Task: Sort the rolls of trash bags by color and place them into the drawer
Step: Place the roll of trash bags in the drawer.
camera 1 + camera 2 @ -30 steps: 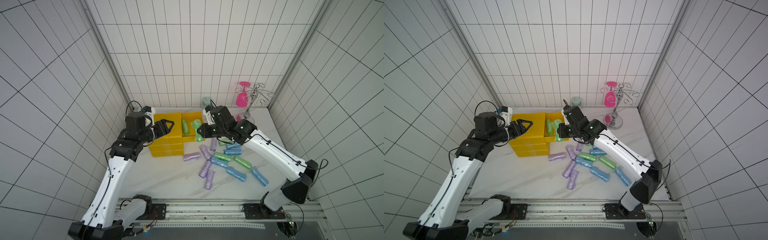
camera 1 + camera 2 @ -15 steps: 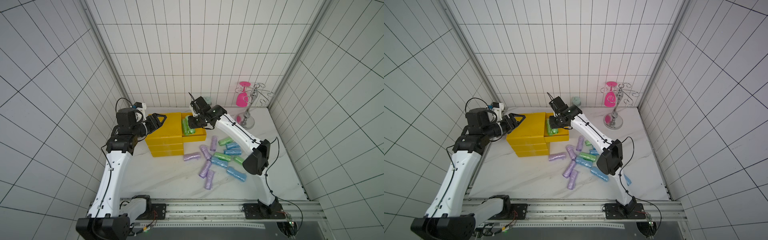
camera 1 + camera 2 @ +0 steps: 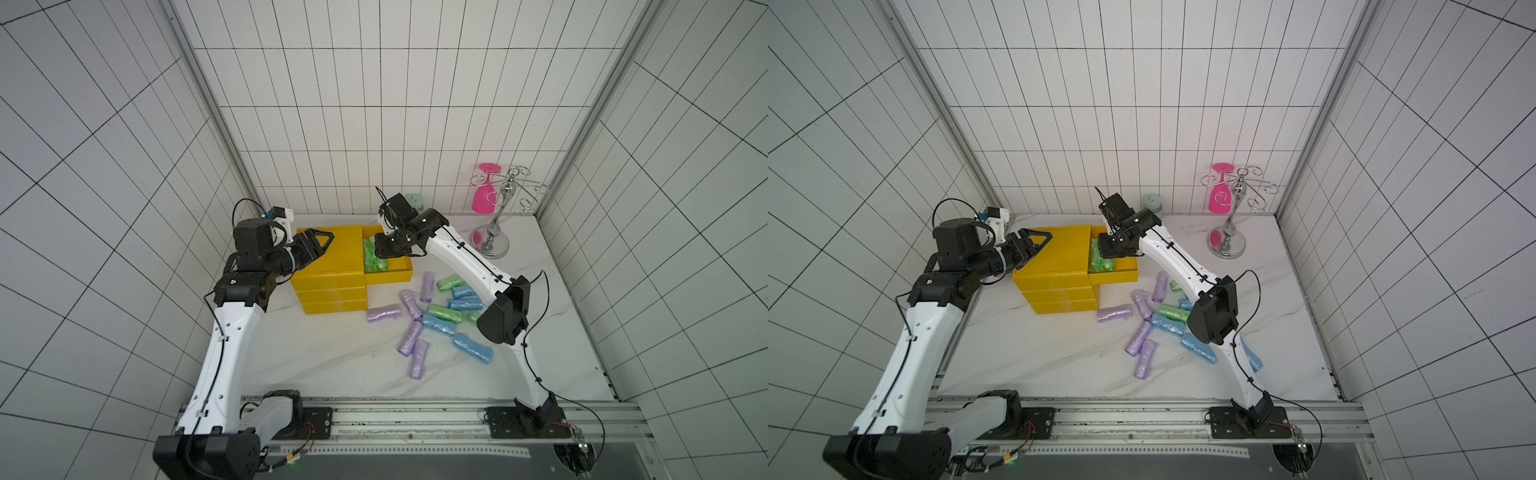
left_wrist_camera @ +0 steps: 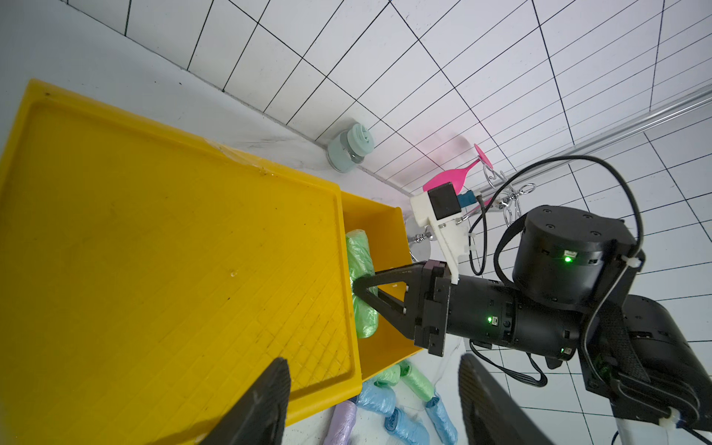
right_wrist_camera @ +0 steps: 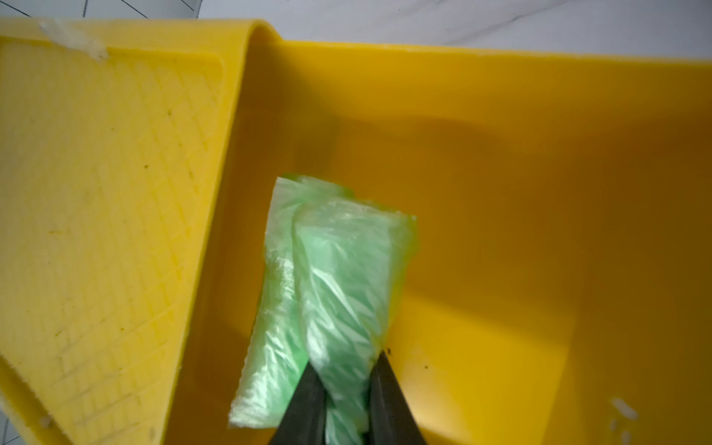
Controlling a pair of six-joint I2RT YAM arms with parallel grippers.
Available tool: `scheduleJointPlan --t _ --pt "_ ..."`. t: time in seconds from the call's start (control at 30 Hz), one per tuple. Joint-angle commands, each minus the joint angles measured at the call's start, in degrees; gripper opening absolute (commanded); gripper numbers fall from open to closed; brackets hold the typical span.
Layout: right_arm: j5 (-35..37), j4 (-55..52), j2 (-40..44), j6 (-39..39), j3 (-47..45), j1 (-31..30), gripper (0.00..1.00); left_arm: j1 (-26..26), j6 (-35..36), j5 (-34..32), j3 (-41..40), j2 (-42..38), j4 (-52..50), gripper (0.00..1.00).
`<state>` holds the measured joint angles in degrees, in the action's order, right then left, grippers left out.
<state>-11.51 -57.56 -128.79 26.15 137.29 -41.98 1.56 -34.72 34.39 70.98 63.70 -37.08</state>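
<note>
The yellow drawer [image 3: 388, 276] stands pulled out of the top of its yellow cabinet [image 3: 328, 286]. Green rolls of trash bags [image 3: 370, 259] lie inside it. My right gripper [image 5: 346, 400] reaches into the drawer [image 5: 501, 115], shut on one green roll [image 5: 346, 277], with another green roll [image 5: 273, 327] right beside it. My left gripper [image 4: 370, 404] hovers open over the cabinet top [image 4: 154, 250], holding nothing. Lilac [image 3: 384, 312], blue [image 3: 438, 324] and green [image 3: 451, 282] rolls lie scattered on the table to the right of the cabinet.
A chrome glass rack [image 3: 494, 237] with a pink glass [image 3: 484, 199] hanging on it stands at the back right. A small teal-lidded jar [image 3: 414, 199] sits against the back wall behind the drawer. The right arm's elbow [image 3: 505, 311] hangs over the scattered rolls.
My right gripper has carried the green roll leftwards over the drawer and lowered it inside. The left gripper has shifted slightly back over the cabinet top.
</note>
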Motion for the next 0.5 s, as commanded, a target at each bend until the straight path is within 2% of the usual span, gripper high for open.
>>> scheduleJointPlan --t 0.0,0.07,0.17,0.23,0.47 --pt "-6.6 1.3 -1.9 1.9 2.6 0.3 0.21 0.2 -0.1 0.6 -0.7 -0.5 1.6 0.69" --pt "-8.1 2.0 -2.0 2.6 2.6 0.5 0.26 0.2 -0.2 0.8 -0.8 -0.5 1.7 0.69" --pt "-6.9 2.1 -1.4 2.8 2.4 0.7 0.41 0.2 -0.3 0.9 -1.1 -0.7 1.7 0.69" --pt "-6.3 2.3 -0.7 2.8 1.9 1.1 0.46 0.2 -0.2 0.9 -1.3 -0.9 1.7 0.69" --pt "-4.4 3.2 3.5 1.7 0.0 2.0 0.51 0.2 -0.6 1.2 -1.6 -1.2 1.7 0.69"
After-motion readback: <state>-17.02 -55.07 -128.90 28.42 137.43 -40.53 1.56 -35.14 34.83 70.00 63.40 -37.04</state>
